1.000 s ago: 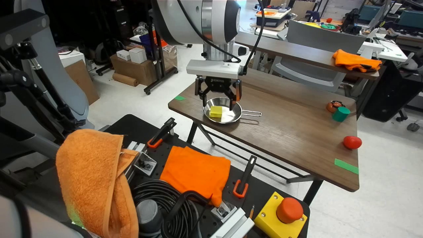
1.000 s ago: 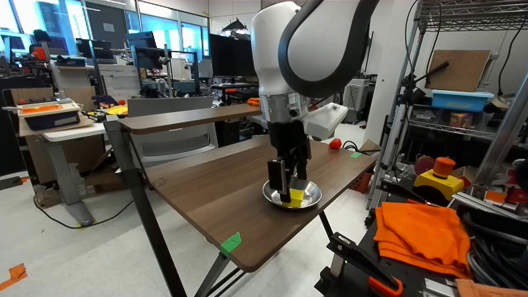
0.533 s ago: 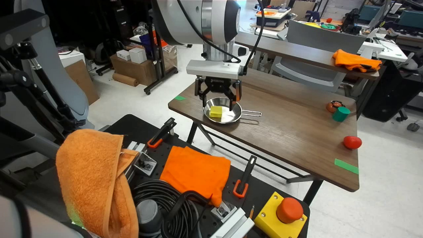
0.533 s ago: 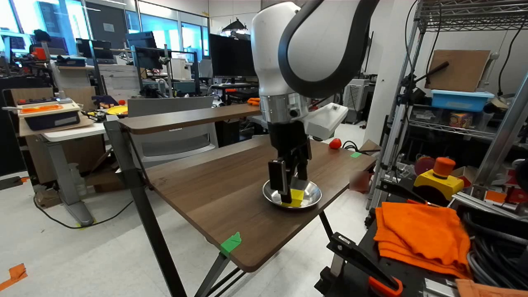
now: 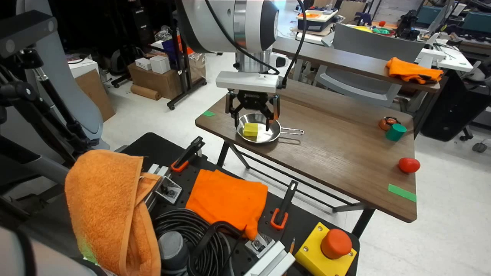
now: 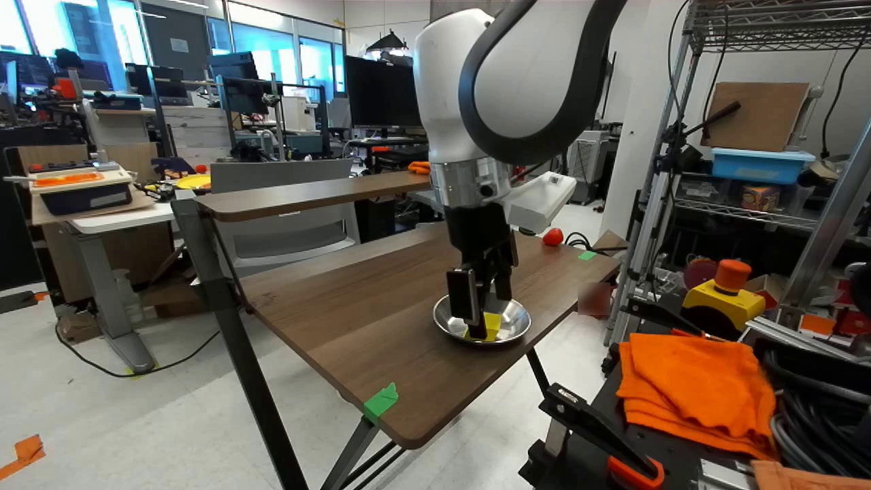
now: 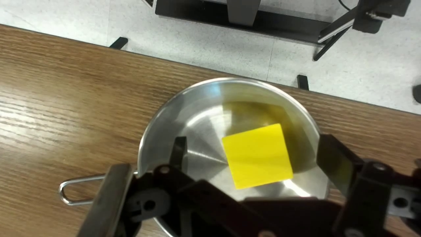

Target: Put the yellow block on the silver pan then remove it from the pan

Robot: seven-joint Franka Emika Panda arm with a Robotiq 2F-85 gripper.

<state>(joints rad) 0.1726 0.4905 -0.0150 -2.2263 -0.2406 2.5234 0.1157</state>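
Two dark fingers (image 7: 330,154) of the gripper (image 5: 252,124) stand spread wide apart over the silver pan (image 7: 205,138), and in the wrist view the yellow block (image 7: 257,156) shows in the gap between them, apart from both. How high the fingers hang above it I cannot tell. The block rests inside the pan, off centre, on the side away from the wire handle (image 7: 82,179), its square top face turned up. In both exterior views it sits below the gripper. The pan stands on the brown table (image 5: 345,149); in an exterior view that is the table's left end, close to the near edge, with the handle pointing right. At the right end of the same table a green cylinder (image 5: 396,132) is just beside an orange-and-black object (image 5: 385,123), and a red round object (image 5: 409,165) lies nearer, close to the right edge. Green tape (image 5: 402,193) sticks to the near right corner. A crumpled orange cloth (image 5: 412,69) lies on the raised shelf (image 5: 326,55) at the far side. On the near black worktop (image 5: 153,147) are a folded orange cloth (image 5: 226,199), two black-and-orange clamps (image 5: 282,211), coiled black cable (image 5: 186,222) and a yellow box (image 5: 312,253) with a red button (image 5: 336,244). An orange towel (image 5: 107,199) is at the near left.
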